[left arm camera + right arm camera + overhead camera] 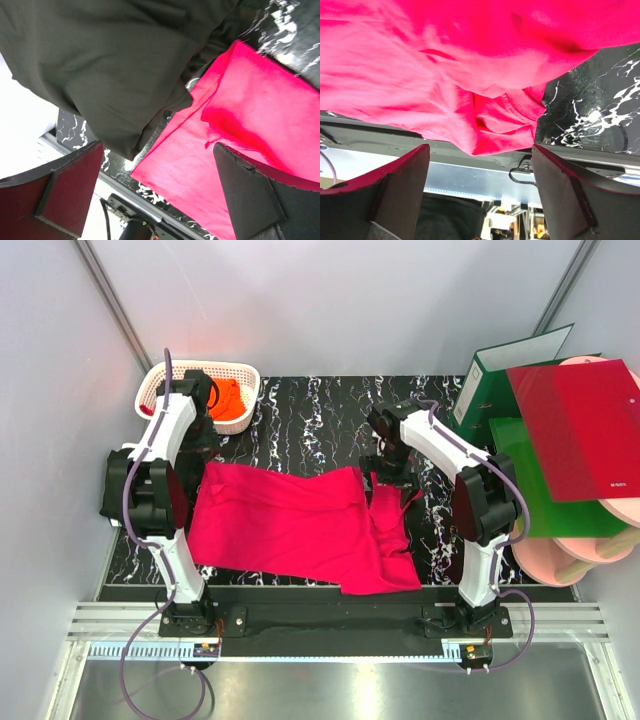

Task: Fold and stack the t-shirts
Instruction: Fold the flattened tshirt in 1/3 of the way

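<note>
A crimson-pink t-shirt [300, 525] lies spread across the black marbled table, with its right part bunched in folds. It also shows in the left wrist view [240, 115] and the right wrist view [445, 65]. An orange t-shirt [229, 402] lies in the white basket. A black t-shirt [112, 490] lies crumpled at the table's left edge, and it also shows in the left wrist view [100, 65]. My left gripper [160, 200] is open and empty above the pink shirt's left edge. My right gripper [480, 195] is open and empty above the shirt's bunched right edge.
A white lattice basket [170, 380] stands at the back left. At the right stand a green binder [500, 375], a glossy red folder [575, 430], a green folder [545, 505] and pink discs [580, 555]. A metal rail [330, 625] runs along the near edge.
</note>
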`<state>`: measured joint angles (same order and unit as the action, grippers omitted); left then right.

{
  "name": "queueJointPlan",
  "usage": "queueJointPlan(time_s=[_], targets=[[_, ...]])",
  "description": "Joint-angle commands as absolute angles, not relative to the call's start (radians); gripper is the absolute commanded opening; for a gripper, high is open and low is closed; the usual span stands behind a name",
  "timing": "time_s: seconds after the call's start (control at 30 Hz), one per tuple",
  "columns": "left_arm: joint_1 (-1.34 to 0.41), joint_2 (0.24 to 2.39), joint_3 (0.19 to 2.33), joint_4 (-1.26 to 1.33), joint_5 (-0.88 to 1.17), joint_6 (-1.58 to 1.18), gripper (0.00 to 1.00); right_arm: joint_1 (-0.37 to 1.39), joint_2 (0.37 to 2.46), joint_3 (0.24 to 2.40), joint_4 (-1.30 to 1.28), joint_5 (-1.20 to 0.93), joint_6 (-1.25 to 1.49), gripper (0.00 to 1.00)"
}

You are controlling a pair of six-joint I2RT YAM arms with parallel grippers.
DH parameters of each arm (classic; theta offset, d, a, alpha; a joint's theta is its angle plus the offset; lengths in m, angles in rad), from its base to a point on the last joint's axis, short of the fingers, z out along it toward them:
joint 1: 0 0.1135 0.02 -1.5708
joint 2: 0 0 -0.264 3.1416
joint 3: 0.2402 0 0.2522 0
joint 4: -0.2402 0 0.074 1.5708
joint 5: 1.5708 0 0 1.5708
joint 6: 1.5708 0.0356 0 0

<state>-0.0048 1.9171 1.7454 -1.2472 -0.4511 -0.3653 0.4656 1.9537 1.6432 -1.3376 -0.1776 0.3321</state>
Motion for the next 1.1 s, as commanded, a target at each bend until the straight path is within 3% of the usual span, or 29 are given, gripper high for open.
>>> queueJointPlan(time_s=[0.0,0.53,0.63,0.7,0.73,0.77,0.8,0.83,1.07], targets=[[-0.006,1.9,1.784,-1.243,-0.381,-0.354,0.99,0.472,1.925,1.75,-1.462,-0.157,0.314,0.9],[-0.089,1.973,1.675,-1.184,-0.267,-0.328,0.93,0.472,2.131,1.813,-1.281,0.141,0.377,0.86],[-0.1,1.982,1.669,-1.178,-0.258,-0.328,0.87,0.471,2.172,1.828,-1.22,0.176,0.387,0.84],[-0.112,1.99,1.667,-1.177,-0.253,-0.325,0.51,0.471,2.206,1.845,-1.195,0.154,0.385,0.81],[-0.115,1.991,1.667,-1.177,-0.252,-0.328,0.17,0.471,2.216,1.867,-1.174,0.144,0.382,0.78],[-0.121,1.997,1.667,-1.178,-0.252,-0.331,0.0,0.471,2.229,1.877,-1.164,0.138,0.383,0.71],[-0.124,1.999,1.666,-1.178,-0.25,-0.334,0.0,0.471,2.255,1.887,-1.152,0.132,0.377,0.54],[-0.129,2.0,1.666,-1.178,-0.253,-0.336,0.0,0.471,2.272,1.914,-1.151,0.135,0.38,0.01],[-0.146,2.026,1.687,-1.195,-0.267,-0.353,0.0,0.471,2.39,1.968,-1.161,0.143,0.357,0.0]])
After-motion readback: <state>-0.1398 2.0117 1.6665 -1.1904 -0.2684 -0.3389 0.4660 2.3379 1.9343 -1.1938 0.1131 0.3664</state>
